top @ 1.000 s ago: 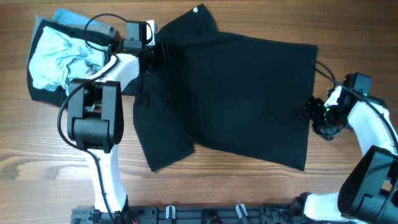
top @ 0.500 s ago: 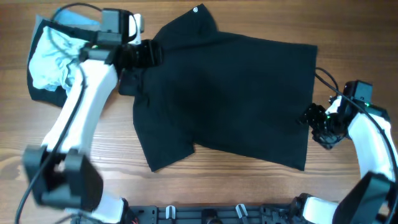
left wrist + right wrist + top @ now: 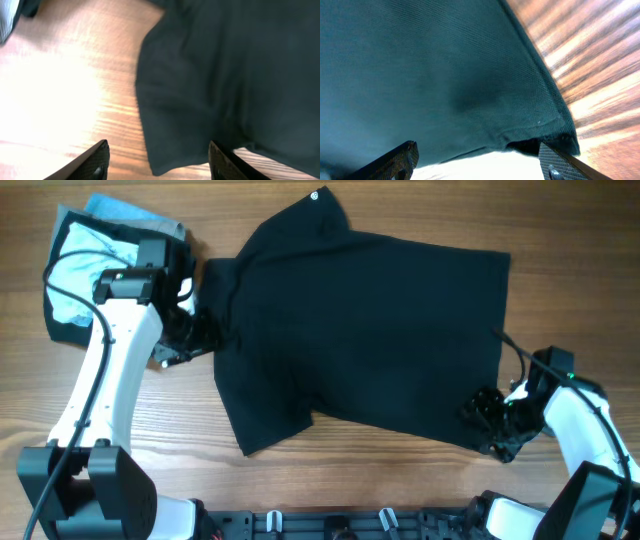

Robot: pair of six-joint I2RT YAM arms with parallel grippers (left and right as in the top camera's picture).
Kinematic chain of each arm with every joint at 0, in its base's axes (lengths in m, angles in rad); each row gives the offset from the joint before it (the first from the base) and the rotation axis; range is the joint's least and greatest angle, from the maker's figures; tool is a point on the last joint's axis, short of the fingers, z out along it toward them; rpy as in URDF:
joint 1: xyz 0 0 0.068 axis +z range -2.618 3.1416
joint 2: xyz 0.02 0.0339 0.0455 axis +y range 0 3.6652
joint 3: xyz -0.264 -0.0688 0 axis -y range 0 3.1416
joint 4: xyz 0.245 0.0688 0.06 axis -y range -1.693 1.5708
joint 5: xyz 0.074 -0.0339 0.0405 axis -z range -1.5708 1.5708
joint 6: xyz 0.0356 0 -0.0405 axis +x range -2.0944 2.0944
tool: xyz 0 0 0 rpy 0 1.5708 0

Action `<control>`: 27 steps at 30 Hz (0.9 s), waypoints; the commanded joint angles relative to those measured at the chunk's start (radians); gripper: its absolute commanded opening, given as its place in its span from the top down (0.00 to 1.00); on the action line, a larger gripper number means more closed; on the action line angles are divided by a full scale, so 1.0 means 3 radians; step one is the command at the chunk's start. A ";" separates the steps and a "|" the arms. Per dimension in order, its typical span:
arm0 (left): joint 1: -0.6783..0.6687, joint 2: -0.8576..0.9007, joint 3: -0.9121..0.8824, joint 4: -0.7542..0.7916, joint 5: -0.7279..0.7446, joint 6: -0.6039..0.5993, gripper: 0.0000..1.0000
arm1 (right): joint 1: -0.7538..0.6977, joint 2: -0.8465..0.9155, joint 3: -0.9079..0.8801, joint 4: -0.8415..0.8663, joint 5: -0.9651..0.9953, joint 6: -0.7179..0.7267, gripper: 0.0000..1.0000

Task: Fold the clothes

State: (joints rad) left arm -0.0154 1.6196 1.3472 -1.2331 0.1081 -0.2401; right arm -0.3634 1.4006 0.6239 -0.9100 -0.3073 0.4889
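Note:
A large black T-shirt (image 3: 370, 330) lies spread flat across the middle of the wooden table, with a small white mark at its top edge. My left gripper (image 3: 193, 332) is open at the shirt's left edge, by the left sleeve; in the left wrist view (image 3: 157, 162) its fingers straddle the sleeve edge (image 3: 200, 100). My right gripper (image 3: 487, 420) is open at the shirt's lower right corner; in the right wrist view (image 3: 477, 162) the hem corner (image 3: 540, 125) lies just right of its right finger.
A pile of pale blue and black garments (image 3: 85, 265) lies at the table's far left corner. Bare wood (image 3: 100, 470) shows in front and at the right. A rail with clips runs along the front edge (image 3: 330, 525).
My left gripper moved from the shirt's upper left down to the left sleeve edge. My right gripper moved from the right hem's middle down to the lower right corner.

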 commanded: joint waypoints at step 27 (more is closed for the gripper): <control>0.0102 0.0024 -0.1080 0.0253 0.0314 -0.0127 0.28 | -0.0003 -0.0011 -0.0282 0.0392 -0.0837 -0.0289 0.96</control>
State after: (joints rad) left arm 0.0090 1.6196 1.0496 -1.1645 0.1566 -0.2657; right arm -0.3691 1.3895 0.5045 -0.7650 -0.4942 0.4900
